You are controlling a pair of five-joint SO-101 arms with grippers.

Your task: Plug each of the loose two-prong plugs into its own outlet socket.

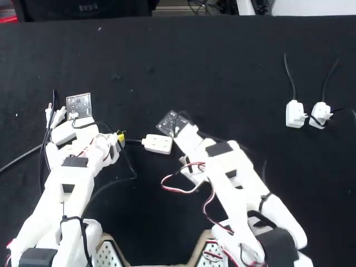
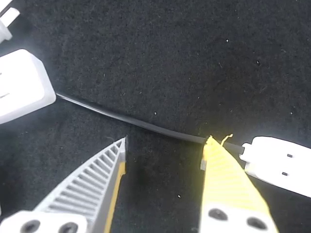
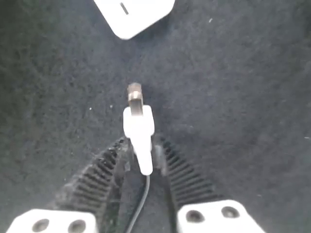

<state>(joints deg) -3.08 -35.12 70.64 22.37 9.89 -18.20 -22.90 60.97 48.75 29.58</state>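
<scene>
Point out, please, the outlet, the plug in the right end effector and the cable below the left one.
outlet point(image 1: 157, 144), high view, middle of its top face.
plug point(image 3: 139, 127), right wrist view, white body just behind the prongs.
cable point(image 2: 146, 124), left wrist view, the bare stretch on the cloth.

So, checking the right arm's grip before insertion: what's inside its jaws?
A white two-prong plug, prongs aimed toward the outlet block, cord trailing back. The jaws cover its sides.
</scene>
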